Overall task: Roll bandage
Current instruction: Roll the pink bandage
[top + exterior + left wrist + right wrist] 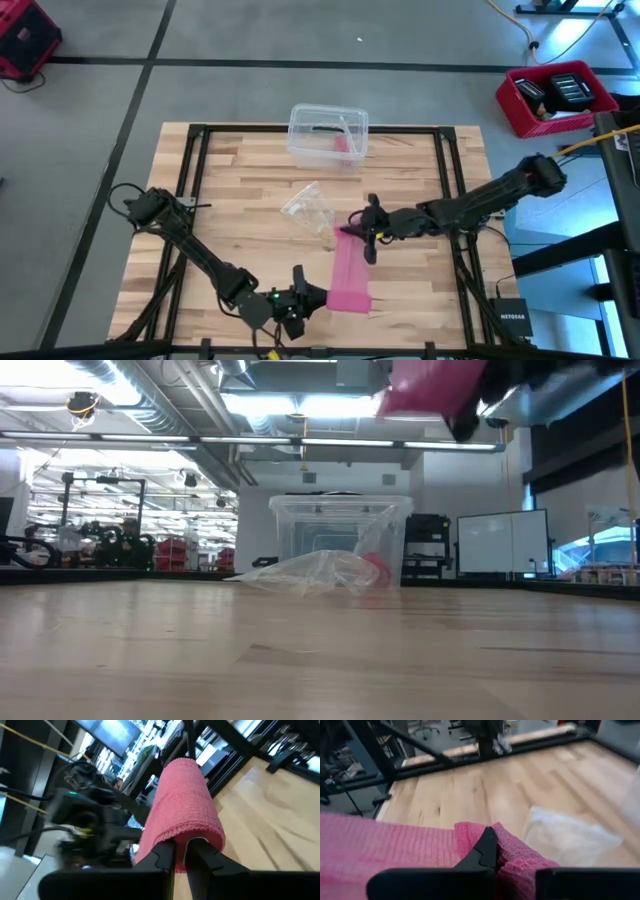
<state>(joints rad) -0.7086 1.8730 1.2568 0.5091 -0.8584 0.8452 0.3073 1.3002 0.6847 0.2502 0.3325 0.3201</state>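
A pale butcher-block wooden desk (240, 170) with a black metal frame stands on a grey concrete floor (250, 35) crossed by dark lines. A red plastic crate (556, 97) sits beyond its far right corner. Long fluorescent ceiling lights (300, 405) glow overhead.

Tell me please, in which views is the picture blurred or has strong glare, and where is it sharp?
Low view: ceiling lights glare; the near table is soft, and the bandage is a blurred pink patch at the top. Left wrist view: the bandage weave is sharp, the background smeared. Right wrist view: the clear wrapper is blurred. High view: evenly lit.
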